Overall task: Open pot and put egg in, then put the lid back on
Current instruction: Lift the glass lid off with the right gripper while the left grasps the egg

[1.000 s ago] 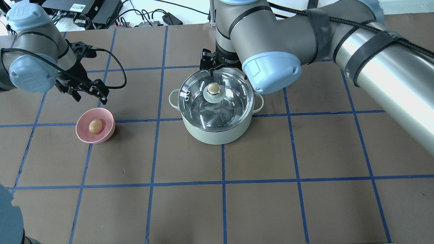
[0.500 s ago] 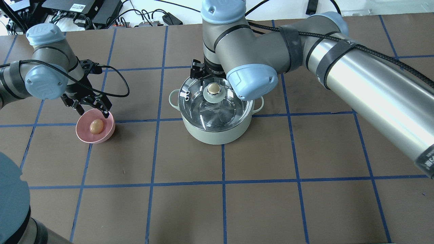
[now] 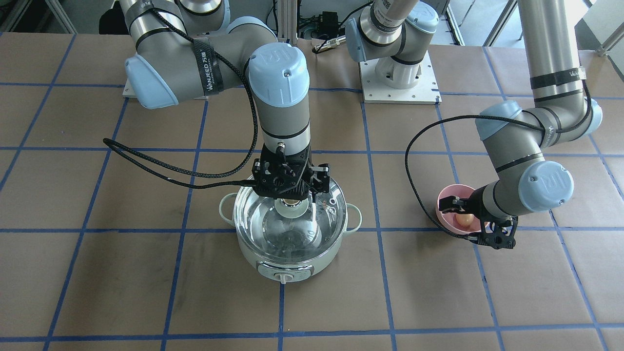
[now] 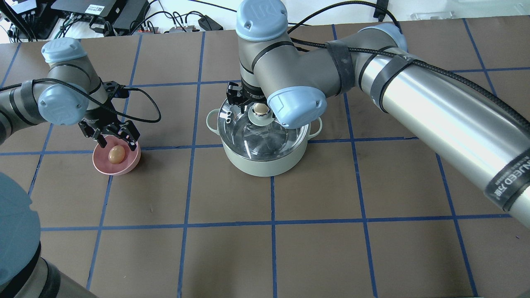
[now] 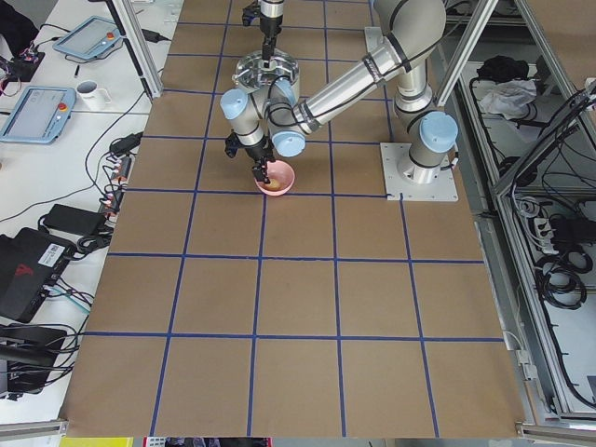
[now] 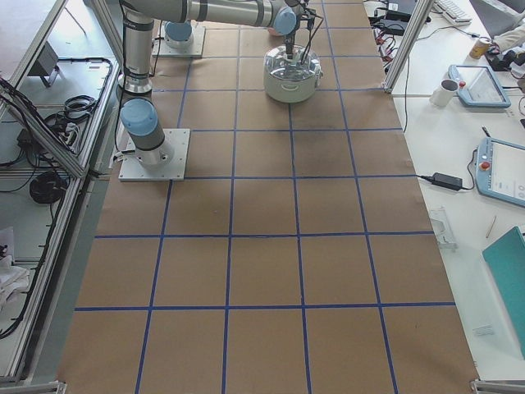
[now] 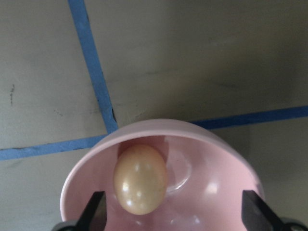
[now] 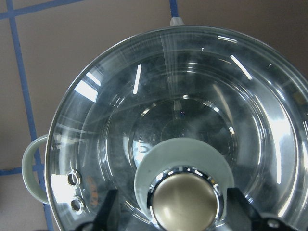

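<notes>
Left tool (image 7: 175, 217): jaws wide open, holding nothing. We see both fingers (image 7: 96, 211) low over the inside of the pink bowl (image 4: 126, 169), with the egg (image 7: 140, 179) between them. The egg sits off-centre in the gap, just beside one finger and well apart from the other; we see no contact. The egg lies in the bowl, which stands on the brown worktop (image 4: 331, 186) well to the left of the pot (image 4: 265, 164).

The pot is mid-worktop, with the glass lid (image 4: 285, 134) seated on its rim, closed. Right tool (image 8: 175, 211): it comes straight down over the lid's knob (image 4: 260, 109), open, with one finger on each side of the knob's tan-gold cap. The wrist view shows a gap on one side; the other finger sits right at the knob's green collar, and we cannot tell whether they touch. It is not clamped on the knob.
</notes>
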`<state>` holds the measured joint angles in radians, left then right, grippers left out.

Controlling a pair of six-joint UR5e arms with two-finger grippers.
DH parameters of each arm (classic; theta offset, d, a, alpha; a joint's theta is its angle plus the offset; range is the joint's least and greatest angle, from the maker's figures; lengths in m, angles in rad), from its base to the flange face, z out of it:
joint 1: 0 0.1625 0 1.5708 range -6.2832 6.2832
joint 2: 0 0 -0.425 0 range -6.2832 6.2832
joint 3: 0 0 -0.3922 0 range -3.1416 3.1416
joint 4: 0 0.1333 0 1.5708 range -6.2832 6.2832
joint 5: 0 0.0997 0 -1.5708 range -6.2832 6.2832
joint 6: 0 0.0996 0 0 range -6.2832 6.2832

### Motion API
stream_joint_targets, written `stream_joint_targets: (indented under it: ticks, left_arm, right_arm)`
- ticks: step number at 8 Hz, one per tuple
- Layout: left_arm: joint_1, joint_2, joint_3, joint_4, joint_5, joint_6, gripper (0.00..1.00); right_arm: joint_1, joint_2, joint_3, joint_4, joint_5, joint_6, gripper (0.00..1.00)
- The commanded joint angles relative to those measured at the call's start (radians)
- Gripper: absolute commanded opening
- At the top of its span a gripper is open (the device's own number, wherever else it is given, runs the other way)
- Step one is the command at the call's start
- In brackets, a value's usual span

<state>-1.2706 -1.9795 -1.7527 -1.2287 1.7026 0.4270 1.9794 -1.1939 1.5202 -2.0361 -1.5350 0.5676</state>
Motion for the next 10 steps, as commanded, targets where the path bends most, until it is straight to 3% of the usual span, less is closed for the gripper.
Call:
stream_joint_targets:
  ticks: [1, 4, 6, 9, 10]
  left_arm:
    - [0.028, -0.009, -0.002, 0.0, 0.002, 0.007, 1.0]
    - [0.031, -0.01, -0.005, -0.023, 0.002, -0.004, 1.0]
    - [0.031, -0.025, -0.005, -0.023, 0.002, -0.002, 1.0]
    - [0.031, -0.03, -0.007, -0.022, 0.009, -0.001, 0.96]
    - [0.031, -0.044, -0.005, -0.02, 0.008, -0.001, 0.95]
  right_arm:
    - [-0.004, -0.004, -0.006, 0.002, 0.001, -0.023, 0.0]
    - [-0.01, -0.041, -0.029, 0.014, -0.001, -0.023, 0.0]
    - [-0.074, -0.139, -0.064, 0.144, -0.001, -0.085, 0.0]
    - [-0.314, -0.286, -0.064, 0.377, 0.033, -0.444, 0.0]
    - [-0.377, -0.34, -0.064, 0.393, 0.02, -0.58, 0.0]
